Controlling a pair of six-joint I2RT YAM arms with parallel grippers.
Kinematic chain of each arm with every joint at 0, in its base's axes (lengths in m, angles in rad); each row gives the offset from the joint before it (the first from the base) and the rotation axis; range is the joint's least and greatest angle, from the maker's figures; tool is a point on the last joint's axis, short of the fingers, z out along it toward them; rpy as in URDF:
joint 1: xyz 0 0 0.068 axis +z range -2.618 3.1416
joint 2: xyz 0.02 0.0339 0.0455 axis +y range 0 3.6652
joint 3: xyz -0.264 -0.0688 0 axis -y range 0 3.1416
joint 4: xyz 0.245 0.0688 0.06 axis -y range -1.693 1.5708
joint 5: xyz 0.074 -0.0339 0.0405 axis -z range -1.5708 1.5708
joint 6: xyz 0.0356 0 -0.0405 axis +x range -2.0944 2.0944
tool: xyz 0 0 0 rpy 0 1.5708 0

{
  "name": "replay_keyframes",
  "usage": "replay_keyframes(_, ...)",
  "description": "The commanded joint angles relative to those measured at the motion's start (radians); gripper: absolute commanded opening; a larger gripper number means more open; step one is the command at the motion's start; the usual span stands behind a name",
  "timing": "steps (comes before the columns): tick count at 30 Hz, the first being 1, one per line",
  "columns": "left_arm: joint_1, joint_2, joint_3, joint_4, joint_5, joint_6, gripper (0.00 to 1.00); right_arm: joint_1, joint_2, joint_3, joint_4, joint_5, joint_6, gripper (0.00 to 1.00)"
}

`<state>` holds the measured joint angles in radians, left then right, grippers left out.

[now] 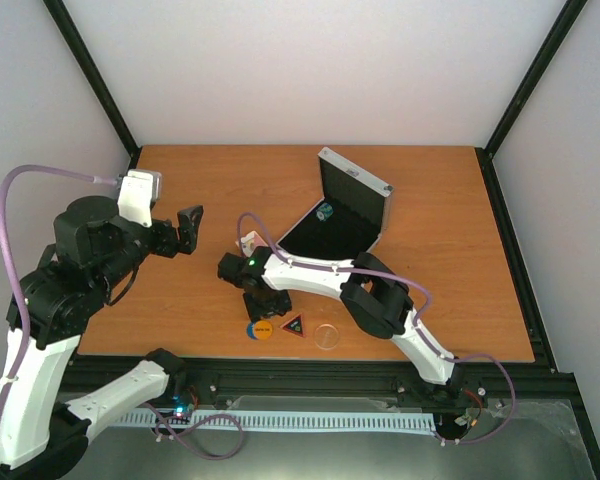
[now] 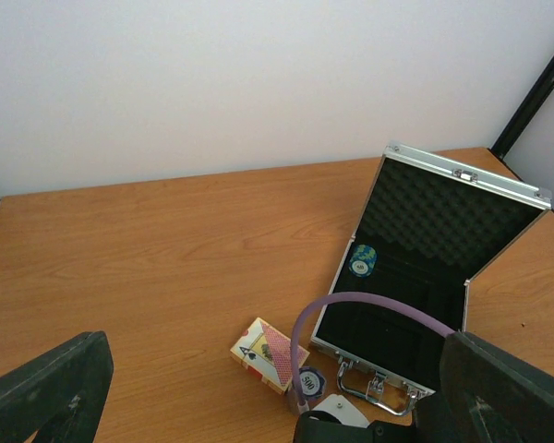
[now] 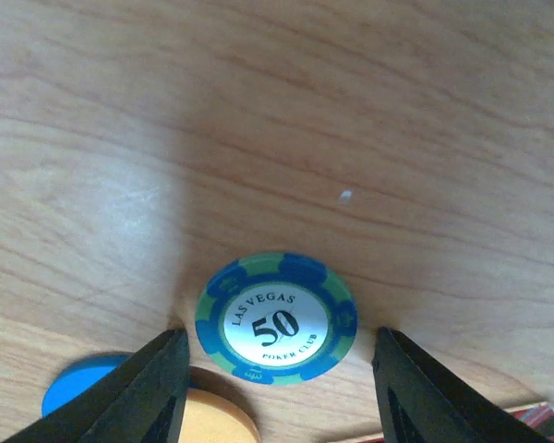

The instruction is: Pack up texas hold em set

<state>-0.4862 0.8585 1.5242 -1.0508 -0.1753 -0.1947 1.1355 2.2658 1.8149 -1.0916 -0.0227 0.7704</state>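
Currently my right pincer (image 3: 279, 340) points down at the table (image 1: 450, 290), its jaws about half apart and set on either side of a blue-and-green poker chip (image 3: 277, 318) printed "Las Vegas 50". A thin strip of wood shows between each finger and the chip's edge, so I log the chip as straddled, not gripped; it lies flat on the wood. Just beside it, at the lower left of the wrist view, is the orange disc (image 3: 217, 417), which overlaps a blue disc (image 3: 74, 389). A corner of the black-red triangle (image 3: 528, 415) shows past the other finger. In the top view the orange disc, the triangle and the clear disc (image 1: 327, 335) lie in a row near the table's front edge, the clear disc a little apart from the triangle. Farther back the silver case (image 1: 352, 215) stands open, lid raised and foam-lined, handle toward the arms. A second chip (image 2: 363, 260) rests inside on the black lining, close to the lid. The card pack (image 2: 268, 355) lies on the table just outside the case's front left corner, with a third chip (image 2: 311, 378) beside it. My left pincer (image 1: 190, 230) hangs raised over the left side of the table, jaws fully wide with nothing between them, well apart from the set.
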Motion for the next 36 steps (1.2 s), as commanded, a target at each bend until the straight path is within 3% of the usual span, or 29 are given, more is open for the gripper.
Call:
replay_keyframes(1, 0.005, -0.01, 0.002, -0.014, 0.003, -0.007, 1.0, 0.018, 0.024, -0.011, -0.025, -0.011, 0.029, 0.55)
replay_keyframes(15, 0.005, -0.021, 0.001, -0.025, -0.007, -0.003, 1.0, 0.006, 0.067, 0.017, -0.035, 0.028, 0.0, 0.54)
replay_keyframes(26, 0.005, -0.012, -0.003, -0.022, -0.017, 0.009, 1.0, -0.005, 0.063, 0.009, -0.047, 0.032, -0.025, 0.27)
replay_keyframes(30, 0.005, -0.011, -0.003, -0.02, -0.024, 0.013, 1.0, -0.011, 0.049, 0.007, -0.057, 0.048, -0.032, 0.23)
replay_keyframes(33, 0.005, -0.011, -0.003, -0.02, -0.028, 0.014, 1.0, -0.013, 0.036, 0.008, -0.057, 0.054, -0.041, 0.45)
replay_keyframes(36, 0.005, -0.009, -0.005, -0.022, -0.034, 0.015, 1.0, -0.017, 0.02, 0.032, -0.045, 0.06, -0.055, 0.54)
